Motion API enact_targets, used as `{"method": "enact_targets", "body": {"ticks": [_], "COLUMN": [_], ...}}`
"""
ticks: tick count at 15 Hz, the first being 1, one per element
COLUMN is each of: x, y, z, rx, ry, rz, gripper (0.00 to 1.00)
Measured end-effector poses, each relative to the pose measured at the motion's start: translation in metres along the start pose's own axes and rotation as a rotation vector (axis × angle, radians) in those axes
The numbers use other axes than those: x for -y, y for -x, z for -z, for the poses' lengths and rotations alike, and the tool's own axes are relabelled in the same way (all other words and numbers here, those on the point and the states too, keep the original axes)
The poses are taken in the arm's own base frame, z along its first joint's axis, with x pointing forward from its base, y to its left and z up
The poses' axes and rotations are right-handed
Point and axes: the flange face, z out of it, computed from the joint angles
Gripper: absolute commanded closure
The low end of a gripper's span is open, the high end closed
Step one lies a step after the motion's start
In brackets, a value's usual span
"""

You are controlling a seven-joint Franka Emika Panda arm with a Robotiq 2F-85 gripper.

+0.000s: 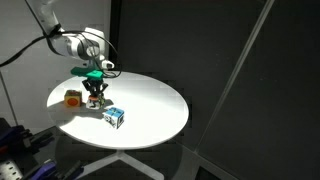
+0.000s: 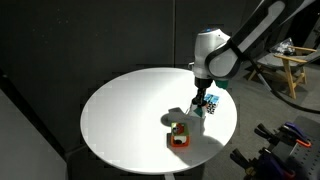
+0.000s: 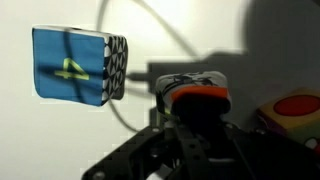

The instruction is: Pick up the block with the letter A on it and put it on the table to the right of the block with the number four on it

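While the table (image 1: 160, 112) (image 2: 118, 110), a large round white top, takes up the middle of both exterior views, the robot arm (image 1: 68, 44) (image 2: 252, 38) reaches in over it from the edge and bends down toward the side where three small cubes are gathered. The gripper (image 1: 96, 100) (image 2: 200, 108) (image 3: 195, 93) points downward, low over the tabletop, and throws a shadow on the white surface around it.

In the wrist view the fingers are seen side by side, one left and one right. The jaws are drawn in on a small cube at their tips, the block with the letter A (image 3: 190, 82) (image 1: 96, 104), which shows as a white face with a black pattern and an orange rim. The letter itself cannot be read. Whether the cube rests on the tabletop or hangs just clear of it cannot be told.

The block with the number four (image 1: 115, 117) (image 2: 210, 103) (image 3: 72, 67) stands on the table near the gripper but apart from it. Its blue face with a yellow 4 is turned to the wrist camera, with a black-and-white chequered face beside it. An orange-and-yellow cube (image 1: 73, 98) (image 2: 179, 137) (image 3: 296, 112) sits on the gripper's other side, so the fingers stand between the two.
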Motion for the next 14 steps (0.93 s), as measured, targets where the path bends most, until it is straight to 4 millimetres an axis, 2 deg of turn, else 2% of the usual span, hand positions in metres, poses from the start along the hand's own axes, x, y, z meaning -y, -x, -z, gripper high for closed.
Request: {"method": "enact_targets", "body": {"ticks": [9, 10, 14], "x": [0.012, 0.012, 0.012], "y": [0.019, 0.02, 0.021], "z": [0.011, 0.012, 0.012], "rx": [0.048, 0.048, 0.048], "ry": [0.043, 0.043, 0.043], "rz": [0.279, 0.29, 0.298], "gripper": [0.94, 0.81, 0.81]}}
